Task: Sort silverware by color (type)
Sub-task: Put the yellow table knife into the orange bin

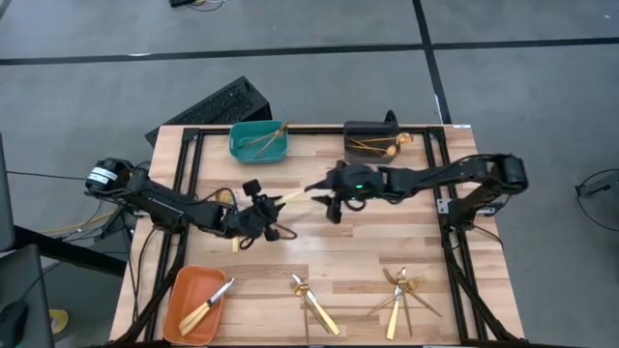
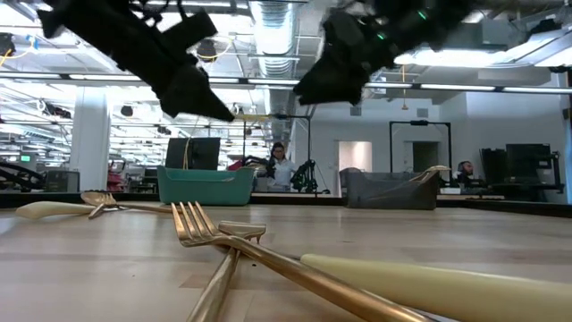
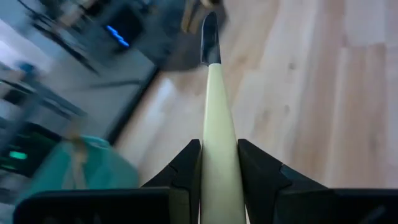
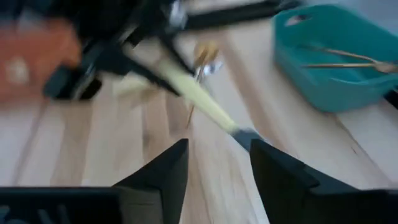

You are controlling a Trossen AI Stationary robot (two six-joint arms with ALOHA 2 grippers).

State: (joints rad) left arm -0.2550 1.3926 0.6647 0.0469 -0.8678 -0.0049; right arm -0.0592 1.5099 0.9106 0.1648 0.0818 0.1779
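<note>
My left gripper [image 1: 274, 204] is over the middle of the table, shut on a knife [image 3: 214, 106] with a cream handle and a silver blade. The knife points toward my right gripper [image 1: 316, 188]. That gripper [image 4: 219, 157] stands open just past the blade tip [image 4: 246, 135], which shows between its fingers without plainly touching them. Gold silverware lies in the teal bin [image 1: 258, 141] and the dark grey bin [image 1: 372, 143]. Another cream-handled knife [image 1: 208, 307] lies in the orange bin [image 1: 186, 290]. More gold pieces [image 1: 314, 302] [image 1: 401, 290] lie loose by the near edge. My left gripper pinches the knife's cream handle [image 3: 219, 163] between its two fingers. The fingers lie along the handle and the blade [image 3: 209, 38] sticks out ahead of them. They slant slightly down toward the table's right side. The knife is lifted clear of the table.
The teal and dark grey bins stand at the far edge and the orange bin at the near left corner. Black frame rails [image 1: 190, 164] run along both sides of the table. Bare wood [image 1: 319, 246] lies between the arms and the loose pieces.
</note>
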